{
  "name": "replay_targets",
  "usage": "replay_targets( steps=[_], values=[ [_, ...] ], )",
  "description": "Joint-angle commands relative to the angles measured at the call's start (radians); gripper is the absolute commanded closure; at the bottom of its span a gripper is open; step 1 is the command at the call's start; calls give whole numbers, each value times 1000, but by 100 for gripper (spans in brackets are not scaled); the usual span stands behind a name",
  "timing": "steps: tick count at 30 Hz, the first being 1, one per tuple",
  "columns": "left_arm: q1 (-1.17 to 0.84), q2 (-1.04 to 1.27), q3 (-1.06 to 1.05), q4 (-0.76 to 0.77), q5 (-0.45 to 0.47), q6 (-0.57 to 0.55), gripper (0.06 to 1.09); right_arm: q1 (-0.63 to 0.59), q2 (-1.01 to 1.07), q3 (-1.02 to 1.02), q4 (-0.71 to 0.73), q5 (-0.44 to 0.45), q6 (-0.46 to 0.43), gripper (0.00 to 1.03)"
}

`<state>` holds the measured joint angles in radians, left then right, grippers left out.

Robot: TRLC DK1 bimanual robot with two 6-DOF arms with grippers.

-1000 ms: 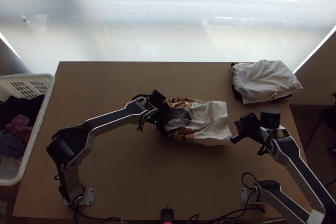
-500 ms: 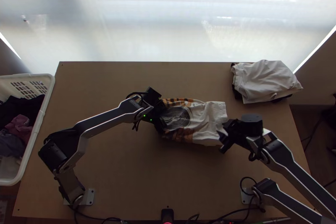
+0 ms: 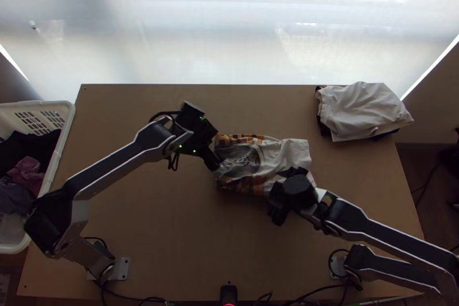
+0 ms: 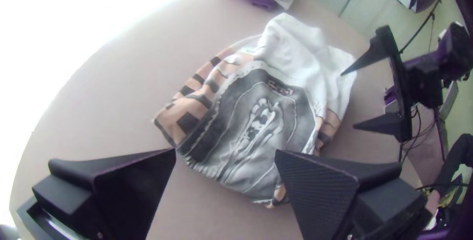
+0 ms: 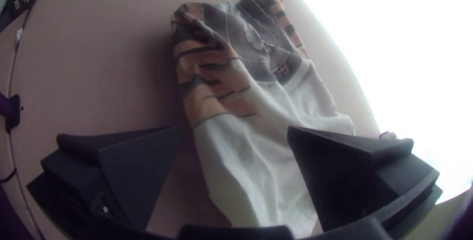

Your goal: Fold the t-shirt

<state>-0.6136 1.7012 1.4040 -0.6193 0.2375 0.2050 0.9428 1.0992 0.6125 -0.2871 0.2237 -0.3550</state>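
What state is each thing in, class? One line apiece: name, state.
T-shirt: lying compact and wrinkled, print facing up
Left hand: open
Right hand: open
Cloth pile: stacked, pale cloth over dark
Laundry basket: uncovered, with clothes inside

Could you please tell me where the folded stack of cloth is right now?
In the top view, the stack of cloth lies at the table's far right corner, beyond the printed t-shirt.
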Motion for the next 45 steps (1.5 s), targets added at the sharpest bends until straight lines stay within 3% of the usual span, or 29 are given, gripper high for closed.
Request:
replay_targets(
  steps=[1,13,20,26,34,45],
  values=[
    [120,-86,15,-48,8,-7,10,165,113,10,105,94,25,5],
    [325,-250,-122,-39,5,33,10,277,422,109,256,204,27,5],
    [448,-367,-189,-31,6,45,10,303,561,171,391,309,-27,5],
    [537,-443,-252,-17,11,71,10,304,634,178,539,411,-137,5],
    [604,-537,-332,-7,65,73,10,312,662,178,566,477,-180,5],
    [617,-609,-450,3,118,100,10,326,527,59,539,486,-202,5]
  ],
)
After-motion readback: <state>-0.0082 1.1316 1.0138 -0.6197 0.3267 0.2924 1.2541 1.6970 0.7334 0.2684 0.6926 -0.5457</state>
